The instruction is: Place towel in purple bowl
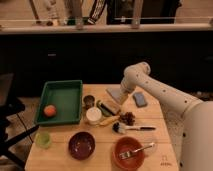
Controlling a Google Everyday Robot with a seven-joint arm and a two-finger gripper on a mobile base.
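Observation:
The towel (pixel 115 93) is a thin pale blue-grey cloth lying flat on the far middle of the wooden table (pixel 55 155). My gripper (pixel 122 98) points down at the towel's right edge and hides part of it; I cannot tell whether it touches the cloth. The purple bowl (pixel 81 145) stands upright at the table's near edge, left of centre and well away from the gripper. Nothing shows inside it.
A darker blue pad (pixel 140 99) lies right of the gripper. A green tray (pixel 62 92) holds an orange fruit (pixel 49 110). Also here: a small tin (pixel 88 101), white tub (pixel 93 115), banana (pixel 107 120), grapes (pixel 128 118), brush (pixel 132 128), orange-red bowl with fork (pixel 128 151), green cup (pixel 43 139).

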